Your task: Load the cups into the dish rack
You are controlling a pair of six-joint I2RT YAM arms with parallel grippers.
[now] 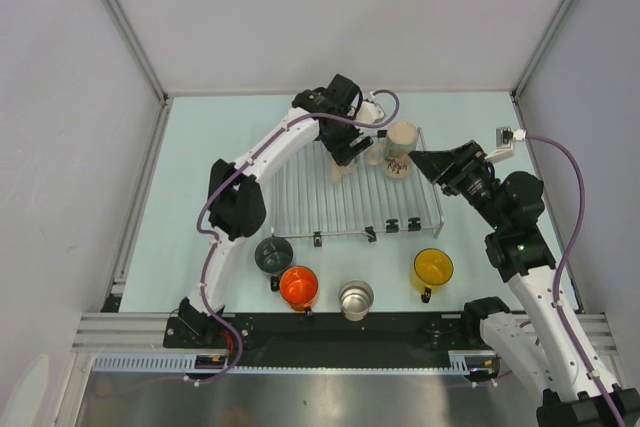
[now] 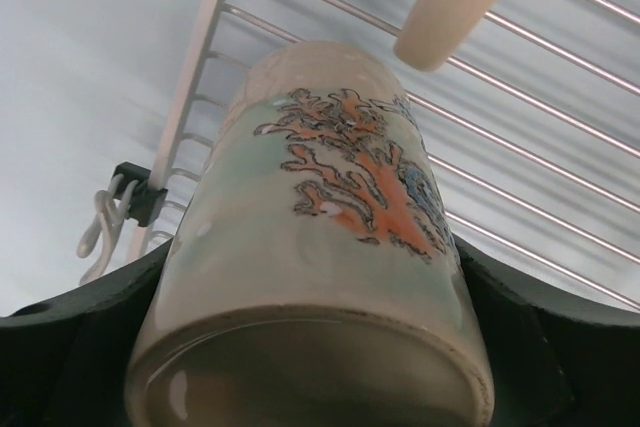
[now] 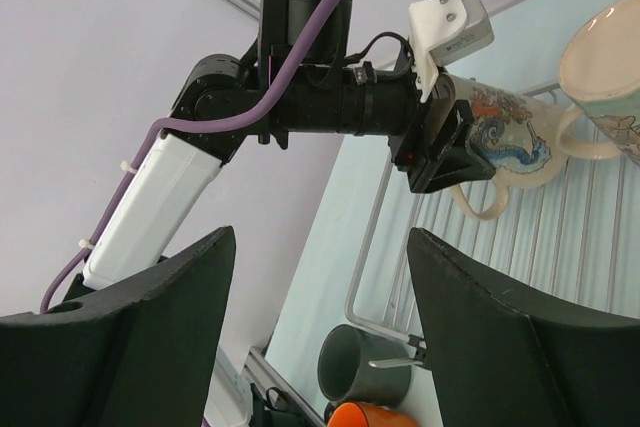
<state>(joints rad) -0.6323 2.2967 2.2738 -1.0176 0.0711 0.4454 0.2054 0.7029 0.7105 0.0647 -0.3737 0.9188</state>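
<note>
The dish rack (image 1: pixel 330 202) lies flat at the table's middle. A cream cup (image 1: pixel 402 147) stands on its far right corner. My left gripper (image 1: pixel 352 147) is over the rack's far edge, shut on a second cream cup (image 2: pixel 330 237) with an orange coral pattern, held at a tilt (image 3: pixel 495 132). The right gripper (image 1: pixel 424 161) hovers open and empty just right of the rack (image 3: pixel 320 237). In front of the rack stand a dark grey-green cup (image 1: pixel 273 253), an orange cup (image 1: pixel 298 285), a steel cup (image 1: pixel 356 298) and a yellow cup (image 1: pixel 433 268).
White walls with metal corner posts close in the pale table on three sides. A purple cable (image 1: pixel 575 197) loops off the right arm. Black clips (image 1: pixel 370 234) sit along the rack's near edge. The arms' bases and a metal rail (image 1: pixel 330 337) run along the near edge.
</note>
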